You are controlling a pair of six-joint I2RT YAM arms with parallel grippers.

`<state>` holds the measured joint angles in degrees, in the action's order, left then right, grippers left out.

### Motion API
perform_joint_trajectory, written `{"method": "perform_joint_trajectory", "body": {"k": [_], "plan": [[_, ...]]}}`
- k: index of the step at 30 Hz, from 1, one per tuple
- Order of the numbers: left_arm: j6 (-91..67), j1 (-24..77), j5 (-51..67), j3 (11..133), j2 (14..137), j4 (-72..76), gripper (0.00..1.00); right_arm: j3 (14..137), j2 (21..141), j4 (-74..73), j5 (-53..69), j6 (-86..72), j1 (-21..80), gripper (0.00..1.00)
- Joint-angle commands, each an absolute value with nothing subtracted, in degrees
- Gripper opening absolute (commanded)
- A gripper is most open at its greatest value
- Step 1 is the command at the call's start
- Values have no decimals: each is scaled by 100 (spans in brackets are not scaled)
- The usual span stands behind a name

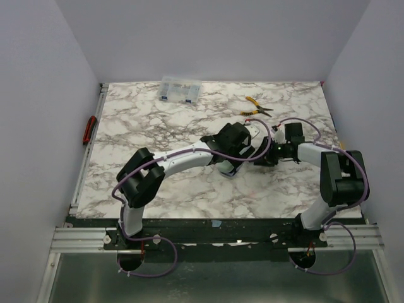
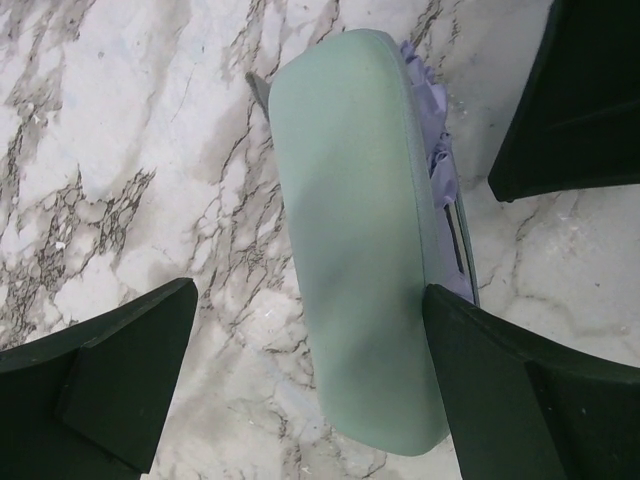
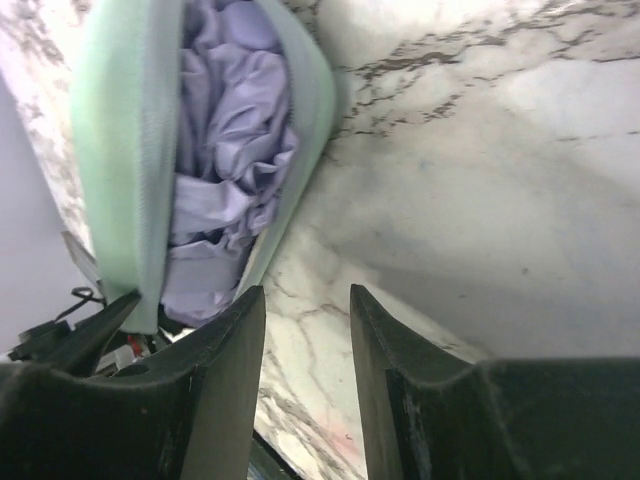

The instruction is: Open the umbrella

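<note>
The umbrella (image 2: 350, 250) lies on the marble table (image 1: 158, 120), about mid-table, right where both arms meet. From the top cam we barely see it, since the wrists cover nearly all of it. The wrist cams help: there's a pale green outer shell with crumpled lavender fabric (image 3: 225, 130) bunched inside. The left gripper (image 2: 310, 292) is spread wide and straddles it. One finger (image 2: 520, 400) sits right at the shell's edge, touching or not we can't tell, and the other is well clear. The right gripper (image 3: 305, 292) has its jaws parted, only marble showing between them, just beside the shell's end. The handle and shaft we can't make out in any view.
</note>
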<state>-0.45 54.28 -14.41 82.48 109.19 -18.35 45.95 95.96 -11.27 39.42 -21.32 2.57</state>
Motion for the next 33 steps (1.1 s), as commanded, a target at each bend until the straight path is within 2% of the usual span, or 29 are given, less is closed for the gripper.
{"method": "perform_joint_trajectory", "body": {"k": [1, 13, 17, 21, 33], "plan": [[-208, 5238, -1386, 8223, 10682, -2030, 98, 4421, 9340, -492, 4420, -2549, 368, 43], [-282, 4759, -1288, 8192, 10479, -1898, 98, 4821, 9490, -596, 4279, -2335, 459, 45], [-77, 4557, -623, 7624, 10000, -1166, 98, 5009, 9505, -617, 4262, -2291, 493, 45], [910, 4786, -9, 6735, 9467, -192, 98, 5076, 9536, -628, 4280, -2302, 501, 44], [1387, 5195, -650, 7331, 10490, -575, 98, 5137, 9426, -413, 4615, -2716, 501, 41]]}}
